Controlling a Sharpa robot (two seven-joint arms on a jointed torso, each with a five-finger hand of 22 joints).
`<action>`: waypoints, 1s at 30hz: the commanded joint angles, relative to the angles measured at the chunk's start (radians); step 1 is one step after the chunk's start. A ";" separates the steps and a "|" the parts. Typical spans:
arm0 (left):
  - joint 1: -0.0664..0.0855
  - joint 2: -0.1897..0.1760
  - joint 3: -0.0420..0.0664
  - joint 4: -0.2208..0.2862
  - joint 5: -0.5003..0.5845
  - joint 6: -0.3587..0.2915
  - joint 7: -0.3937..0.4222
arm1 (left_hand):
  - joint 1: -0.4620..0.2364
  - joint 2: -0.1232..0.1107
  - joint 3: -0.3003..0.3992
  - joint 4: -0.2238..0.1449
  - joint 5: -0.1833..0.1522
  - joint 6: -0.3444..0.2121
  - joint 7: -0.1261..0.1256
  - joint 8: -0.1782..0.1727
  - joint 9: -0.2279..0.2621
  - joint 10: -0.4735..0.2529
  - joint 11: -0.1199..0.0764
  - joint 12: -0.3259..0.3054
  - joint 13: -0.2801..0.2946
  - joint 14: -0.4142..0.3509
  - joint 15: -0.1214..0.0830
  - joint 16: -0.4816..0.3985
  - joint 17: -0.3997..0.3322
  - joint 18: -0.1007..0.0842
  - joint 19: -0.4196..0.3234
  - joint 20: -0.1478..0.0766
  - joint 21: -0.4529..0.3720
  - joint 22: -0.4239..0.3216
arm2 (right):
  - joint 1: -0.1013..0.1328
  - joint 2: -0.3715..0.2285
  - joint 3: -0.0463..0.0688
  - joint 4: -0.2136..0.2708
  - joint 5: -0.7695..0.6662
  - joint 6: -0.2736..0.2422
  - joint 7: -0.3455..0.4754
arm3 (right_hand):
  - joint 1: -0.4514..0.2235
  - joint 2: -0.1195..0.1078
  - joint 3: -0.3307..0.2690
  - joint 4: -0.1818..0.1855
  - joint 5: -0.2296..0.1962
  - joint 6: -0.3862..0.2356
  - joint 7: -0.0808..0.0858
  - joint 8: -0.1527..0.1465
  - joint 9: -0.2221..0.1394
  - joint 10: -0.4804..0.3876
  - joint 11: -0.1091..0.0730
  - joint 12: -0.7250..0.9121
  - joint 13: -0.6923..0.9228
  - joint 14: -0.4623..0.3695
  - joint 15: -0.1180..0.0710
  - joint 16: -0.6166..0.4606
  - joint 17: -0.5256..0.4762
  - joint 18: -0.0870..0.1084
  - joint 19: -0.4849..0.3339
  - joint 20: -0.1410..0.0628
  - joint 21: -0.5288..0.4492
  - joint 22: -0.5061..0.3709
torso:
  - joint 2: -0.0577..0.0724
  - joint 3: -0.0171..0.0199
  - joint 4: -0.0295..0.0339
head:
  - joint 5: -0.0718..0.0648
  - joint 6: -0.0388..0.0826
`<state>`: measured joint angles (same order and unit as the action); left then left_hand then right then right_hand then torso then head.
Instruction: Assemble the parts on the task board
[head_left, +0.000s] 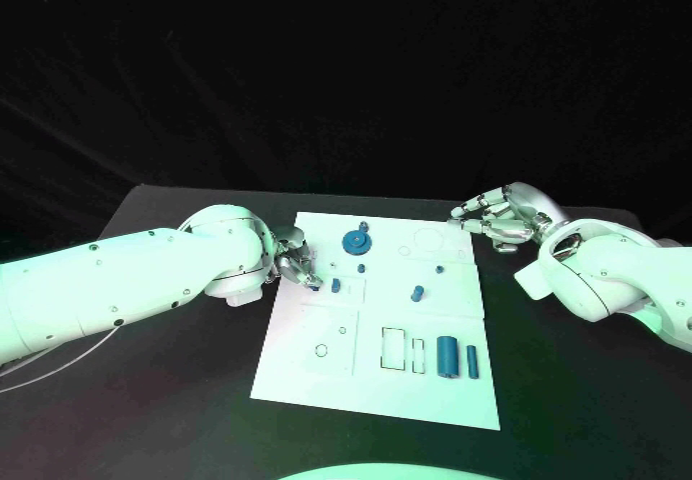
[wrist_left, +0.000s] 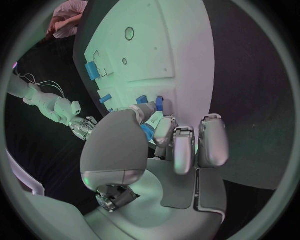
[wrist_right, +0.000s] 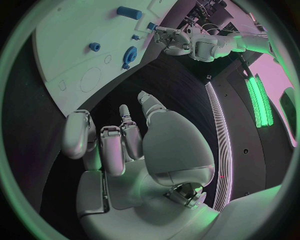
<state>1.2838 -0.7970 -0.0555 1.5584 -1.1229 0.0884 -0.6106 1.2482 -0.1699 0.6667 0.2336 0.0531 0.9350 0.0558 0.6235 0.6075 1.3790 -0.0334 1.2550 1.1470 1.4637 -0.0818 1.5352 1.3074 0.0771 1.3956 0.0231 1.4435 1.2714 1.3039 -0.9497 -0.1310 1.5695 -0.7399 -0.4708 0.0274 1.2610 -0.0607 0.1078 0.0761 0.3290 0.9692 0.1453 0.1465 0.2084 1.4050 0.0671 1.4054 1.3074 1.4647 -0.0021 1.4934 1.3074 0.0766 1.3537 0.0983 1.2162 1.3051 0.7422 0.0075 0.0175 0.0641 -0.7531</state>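
The white task board (head_left: 325, 385) lies mid-table. My left hand (head_left: 293, 262) reaches over the board's left edge, and in the left wrist view its thumb and a finger (wrist_left: 165, 131) pinch a small blue part (wrist_left: 148, 133). Two more small blue parts (head_left: 336, 285) lie on the board just past the fingertips. A blue gear (head_left: 353, 241) stands near the far edge, also seen as the gear (wrist_right: 130, 52). My right hand (head_left: 490, 218) hovers off the board's far right corner with fingers loosely bent, and my right hand (wrist_right: 125, 140) holds nothing.
Two blue cylinders (head_left: 447, 356) lie side by side near the board's front right, beside outlined slots (head_left: 392, 348). Another blue part (head_left: 417, 293) sits mid-board. Bare black table (head_left: 577, 400) surrounds the board. A cable (head_left: 58, 362) trails under my left arm.
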 joint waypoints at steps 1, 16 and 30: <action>-0.002 0.006 -0.001 0.000 0.000 0.029 -0.001 | -0.003 -0.008 0.127 -0.117 0.004 0.014 -0.020 0.011 0.003 0.011 -0.002 0.007 0.002 0.091 -0.005 -0.005 0.208 -0.013 0.008 0.000 0.005 0.003 | 0.000 -0.001 0.000 0.002 -0.003 0.006 0.003 | -0.003 0.008 -0.004 0.000 0.005 -0.007 0.001 0.007 -0.001 -0.002 -0.004 0.000 0.072 0.072 -0.007 -0.006 0.130 0.013 -0.003 0.000 -0.003 0.001 | 0.000 0.0001 -0.0001 | 0.000 -0.001; -0.002 0.019 -0.002 -0.013 -0.006 0.055 -0.010 | -0.009 -0.009 0.129 -0.115 0.004 0.017 -0.022 0.015 0.004 0.014 -0.003 0.010 0.006 0.091 -0.006 -0.005 0.208 -0.014 0.010 0.000 0.006 0.007 | 0.000 -0.002 0.000 0.003 -0.003 0.005 0.003 | -0.003 0.008 -0.004 0.000 0.005 -0.007 0.001 0.007 -0.001 -0.002 -0.004 0.000 0.072 0.072 -0.007 -0.006 0.130 0.013 -0.003 0.000 -0.003 0.001 | -0.001 0.0007 -0.0002 | -0.002 -0.005; -0.002 0.019 -0.002 -0.020 -0.036 0.050 -0.019 | -0.014 -0.015 0.142 -0.128 0.004 0.028 -0.030 0.031 0.009 0.033 -0.010 0.032 0.032 0.092 -0.011 -0.003 0.210 -0.019 0.026 -0.002 0.018 0.033 | 0.000 -0.004 0.000 0.004 -0.003 0.005 0.003 | -0.003 0.008 -0.004 0.000 0.005 -0.007 0.001 0.007 -0.001 -0.002 -0.004 0.000 0.072 0.072 -0.007 -0.006 0.130 0.013 -0.003 0.000 -0.003 0.001 | -0.001 0.0000 0.0005 | -0.001 -0.002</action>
<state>1.2849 -0.7801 -0.0550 1.5388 -1.1422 0.1130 -0.6228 1.2287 -0.1893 0.6928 0.2178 0.0551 0.9351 0.0557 0.6476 0.6126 1.4040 -0.0442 1.2839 1.1769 1.4676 -0.0858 1.5352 1.3081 0.0773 1.4137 0.0197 1.4551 1.3039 1.3039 -0.9530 -0.1310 1.5718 -0.7399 -0.4709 0.0275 1.2610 -0.0607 0.1078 0.0761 0.3290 0.9692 0.1453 0.1465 0.2085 1.4050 0.0671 1.4054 1.3074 1.4647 -0.0021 1.4934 1.3073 0.0766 1.3538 0.0983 1.2162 1.3051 0.7414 0.0079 0.0175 0.0630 -0.7558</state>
